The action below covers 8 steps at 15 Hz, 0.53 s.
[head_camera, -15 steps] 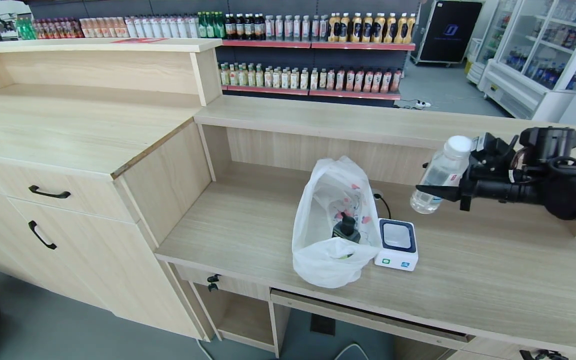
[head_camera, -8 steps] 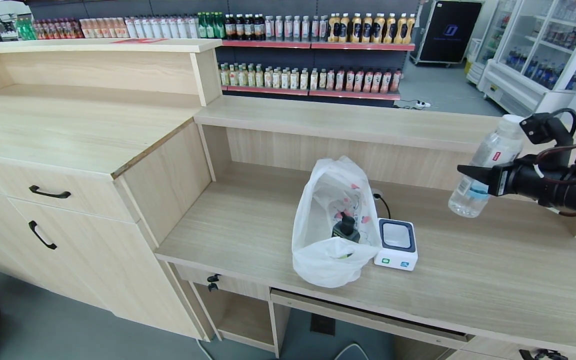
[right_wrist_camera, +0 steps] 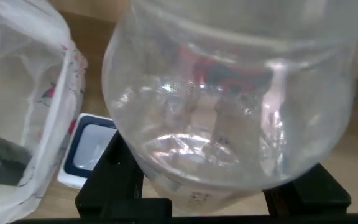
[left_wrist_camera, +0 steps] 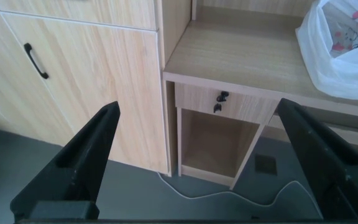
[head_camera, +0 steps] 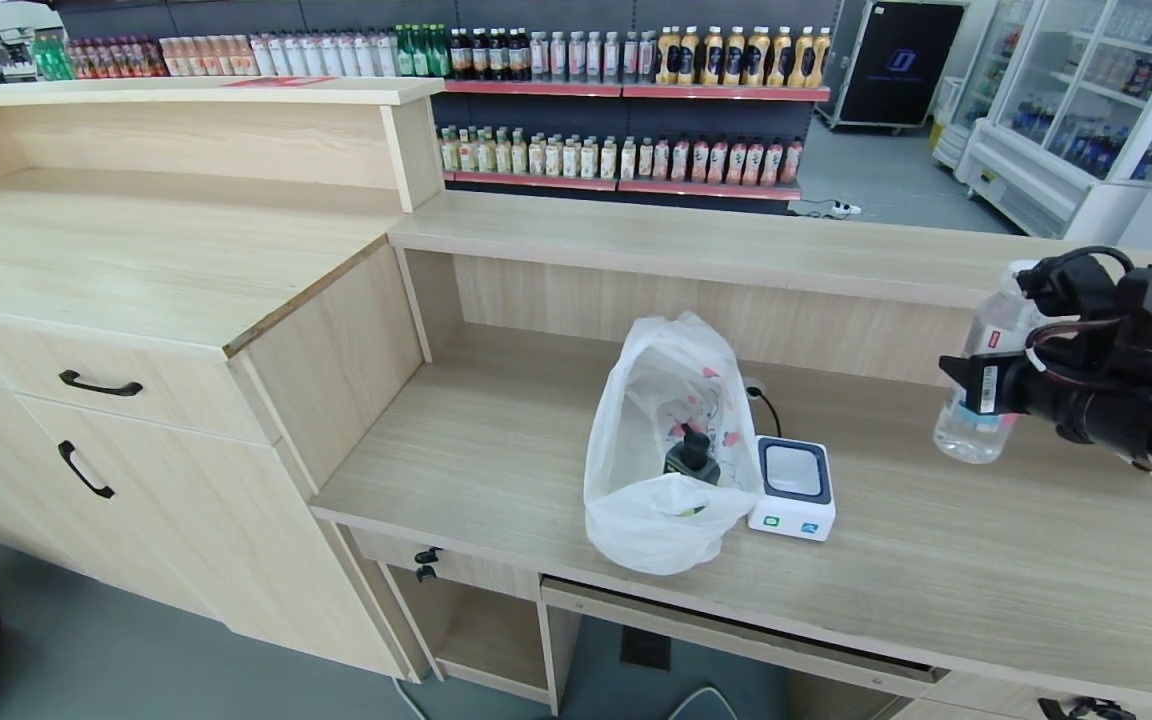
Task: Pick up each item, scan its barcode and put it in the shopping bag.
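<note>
left gripper [left_wrist_camera: 197, 106]: spread wide, holding nothing; low by counter front, best left out of the way.
shopping bag [head_camera: 671, 450]: on counter [head_camera: 936, 560], mouth up, dark pump bottle [head_camera: 693, 455] already inside; touching scanner's side.
scanner [head_camera: 793, 487]: just right of bag, window facing up.
water bottle [head_camera: 964, 435]: in the air above counter's right end, well apart from scanner, slightly tilted.
right gripper [head_camera: 972, 385]: clamped round bottle's middle, near label.
step: carrying bottle right, away from scanner; to scan, bring across low, turn barcode down toward window, keep fingers off barcode, hold steady.
risk: smooth round plastic, may slip or rotate; avoid snagging bag.
</note>
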{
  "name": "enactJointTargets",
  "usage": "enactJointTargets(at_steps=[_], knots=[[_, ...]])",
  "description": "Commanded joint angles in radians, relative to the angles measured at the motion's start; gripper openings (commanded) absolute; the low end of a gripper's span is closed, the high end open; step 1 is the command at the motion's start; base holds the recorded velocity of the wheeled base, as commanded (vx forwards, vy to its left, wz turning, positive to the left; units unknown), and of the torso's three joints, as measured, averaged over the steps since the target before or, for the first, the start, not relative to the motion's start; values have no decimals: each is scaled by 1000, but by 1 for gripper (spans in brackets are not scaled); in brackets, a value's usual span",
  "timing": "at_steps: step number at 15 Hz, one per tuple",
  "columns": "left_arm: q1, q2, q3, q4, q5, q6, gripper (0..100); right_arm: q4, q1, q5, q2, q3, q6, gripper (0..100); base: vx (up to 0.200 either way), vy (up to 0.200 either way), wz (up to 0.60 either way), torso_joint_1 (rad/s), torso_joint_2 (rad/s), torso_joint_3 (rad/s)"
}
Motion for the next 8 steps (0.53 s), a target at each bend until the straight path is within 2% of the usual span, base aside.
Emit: enactJointTargets(at_steps=[1,4,8], knots=[[1,0,0,0,1,0,100,-7,26,-72,-4,19,-48,0,0,0,0,0,0,0],[1,0,1,0,1,0,100,-19,29,-80,-14,20,-84,0,0,0,0,0,0,0],[1,0,0,0,1,0,100,-125,24,-66,-12,71,-159,0,0,0,0,0,0,0]])
